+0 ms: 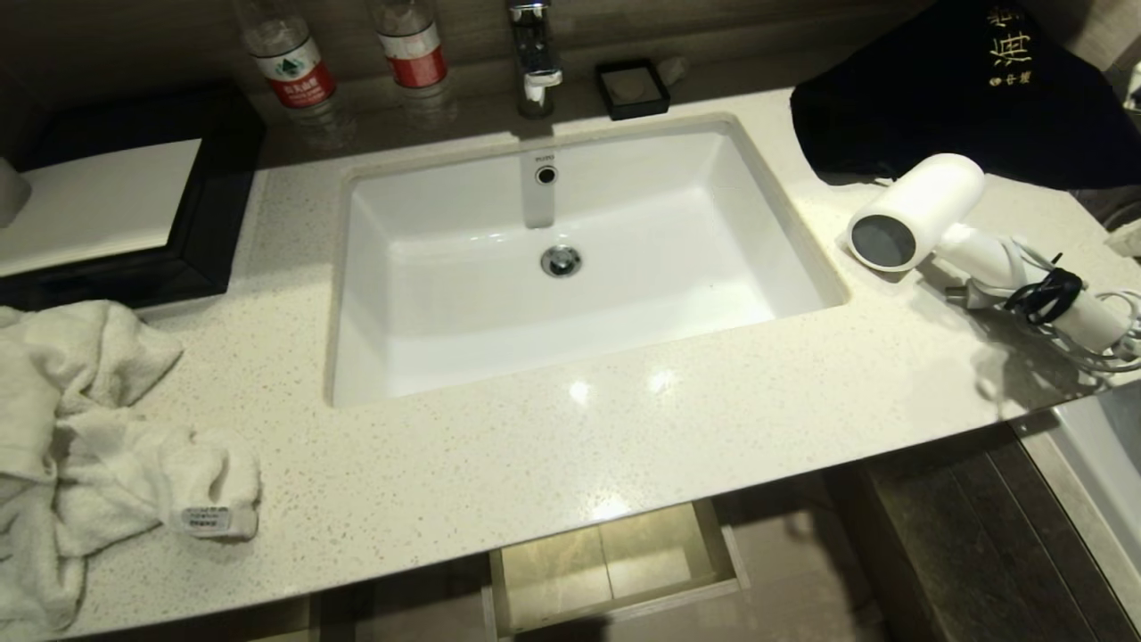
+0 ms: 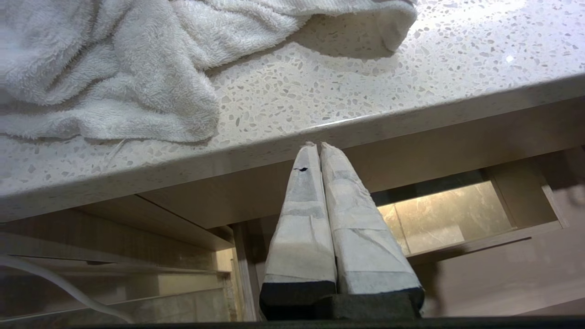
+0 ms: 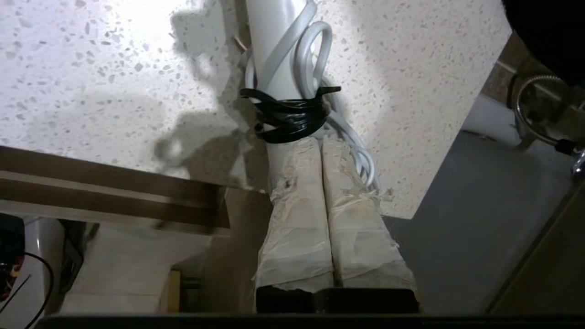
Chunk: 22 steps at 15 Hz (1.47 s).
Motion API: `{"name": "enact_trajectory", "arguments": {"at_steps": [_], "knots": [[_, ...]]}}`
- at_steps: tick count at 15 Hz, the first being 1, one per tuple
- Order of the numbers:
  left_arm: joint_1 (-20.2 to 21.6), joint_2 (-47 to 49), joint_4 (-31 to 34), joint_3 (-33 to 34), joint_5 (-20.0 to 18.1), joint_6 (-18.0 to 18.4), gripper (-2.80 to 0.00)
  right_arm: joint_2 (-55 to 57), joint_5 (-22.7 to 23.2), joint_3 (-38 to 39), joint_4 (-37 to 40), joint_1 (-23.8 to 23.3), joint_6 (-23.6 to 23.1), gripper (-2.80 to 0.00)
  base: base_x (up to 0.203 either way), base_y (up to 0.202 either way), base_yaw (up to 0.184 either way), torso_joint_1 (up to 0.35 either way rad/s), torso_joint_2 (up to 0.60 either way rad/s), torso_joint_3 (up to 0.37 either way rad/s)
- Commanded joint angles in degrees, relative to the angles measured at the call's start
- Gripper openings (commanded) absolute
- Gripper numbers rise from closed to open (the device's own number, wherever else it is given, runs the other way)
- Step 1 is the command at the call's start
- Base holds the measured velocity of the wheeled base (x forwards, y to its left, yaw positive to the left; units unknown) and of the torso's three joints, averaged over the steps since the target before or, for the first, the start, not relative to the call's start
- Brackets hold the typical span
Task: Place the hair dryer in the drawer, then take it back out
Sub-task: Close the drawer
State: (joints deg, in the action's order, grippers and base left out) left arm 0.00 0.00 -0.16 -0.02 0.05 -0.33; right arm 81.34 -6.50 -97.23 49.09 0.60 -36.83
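Your right gripper [image 3: 322,146] jaws are clenched empty, hair dryer [image 3: 279,59] handle lying lengthwise straight ahead of the tips on the counter [image 3: 91,68], nearer this arm

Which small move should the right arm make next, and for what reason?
Probably open the right gripper and move it forward over the handle. The hair dryer lies on the countertop right of the sink, not in the open drawer. The gripper's fingers are pressed together, empty, at the handle end beside the black tie, so they cannot grasp yet.
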Motion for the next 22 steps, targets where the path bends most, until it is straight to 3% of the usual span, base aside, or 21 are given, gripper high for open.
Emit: {"name": "enact_trajectory", "arguments": {"at_steps": [1, 5, 15, 22], "knots": [[0.0, 0.0, 0.0, 0.0, 0.0, 0.0, -2.8, -4.1, -0.1, 2.5, 0.1, 0.1, -0.3, -2.8, 0.0, 0.0, 0.0, 0.0, 0.0, 0.0], [0.0, 0.0, 0.0, 0.0, 0.0, 0.0, -2.8, -9.1, 0.2, 6.0, 0.6, 0.0, -0.1, -2.8, 0.0, 0.0, 0.0, -0.073, 0.06, -0.009], [0.0, 0.1, 0.0, 0.0, 0.0, 0.0, -2.8, -12.6, 0.3, 11.0, -6.3, -0.1, 1.3, -2.8, 0.0, 0.0, 0.0, -0.357, 0.24, -0.111], [0.0, 0.0, 0.0, 0.0, 0.0, 0.0, -2.8, -13.2, 0.3, 11.7, -6.6, -0.2, 2.0, -2.8, 0.0, 0.0, 0.0, -0.336, 0.15, -0.197]]}}
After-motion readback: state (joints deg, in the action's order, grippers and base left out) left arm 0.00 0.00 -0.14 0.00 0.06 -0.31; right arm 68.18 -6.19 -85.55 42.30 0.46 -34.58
